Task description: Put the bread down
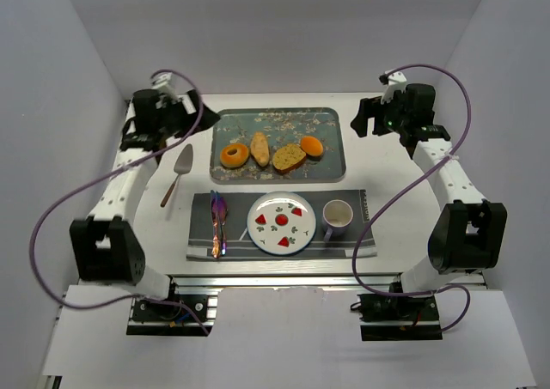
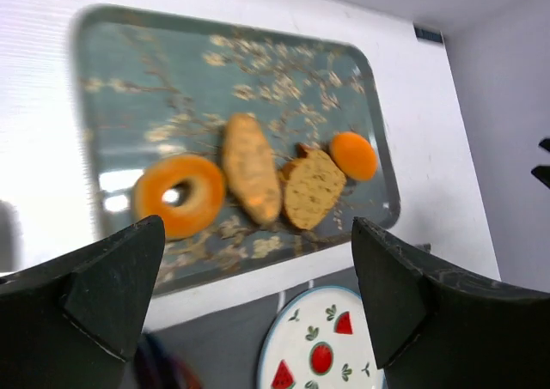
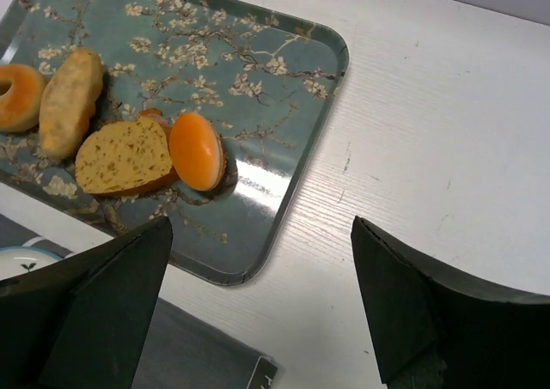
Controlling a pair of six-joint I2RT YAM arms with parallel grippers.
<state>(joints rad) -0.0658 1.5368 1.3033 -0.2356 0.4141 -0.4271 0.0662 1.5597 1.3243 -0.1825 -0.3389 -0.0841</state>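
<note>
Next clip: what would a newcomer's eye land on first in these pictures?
The flowered blue-green tray at the back of the table stands out, with the ring-shaped bread leftmost, then a loaf, a toasted slice and an orange bun. In front, a white plate with red fruit pictures lies on a grey mat. The left gripper and right gripper hang open at the tray's two ends.

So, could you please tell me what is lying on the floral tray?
On the tray: the ring-shaped bread, a pale loaf, a toasted slice and an orange round piece against it. The slice's edge behind that piece is hidden.
</note>
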